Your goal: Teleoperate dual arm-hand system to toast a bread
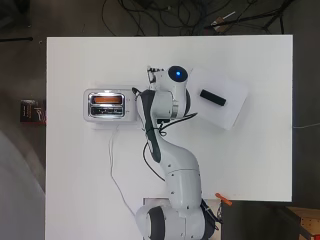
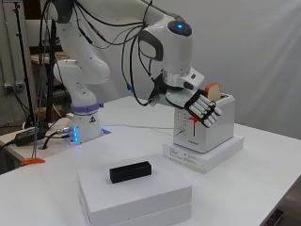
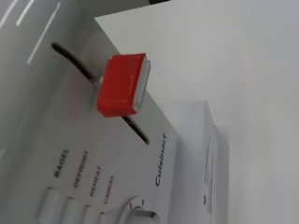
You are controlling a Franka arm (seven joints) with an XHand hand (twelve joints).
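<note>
Red plastic lever point(image 3: 122, 85), partway along its dark slot point(image 3: 135, 128) on the front of the white toaster point(image 2: 205, 125): the thing to press. Bread slice point(image 2: 213, 91) already standing in the toaster's slot, top poking out above the toaster. Hand point(image 2: 203, 108) just in front of the toaster's lever face, fingers straight and lying close together, holding nothing; from the side, fingertips look level with the lever, contact not certain. Best done, by judgement: fingertips set flat on top of the lever, then straight down along the slot until it latches, no sideways drag, no shove against the toaster's white base box point(image 2: 203, 157). Black block point(image 2: 130, 172) on another white box point(image 2: 136, 197), well apart from the toaster, of no concern here.
</note>
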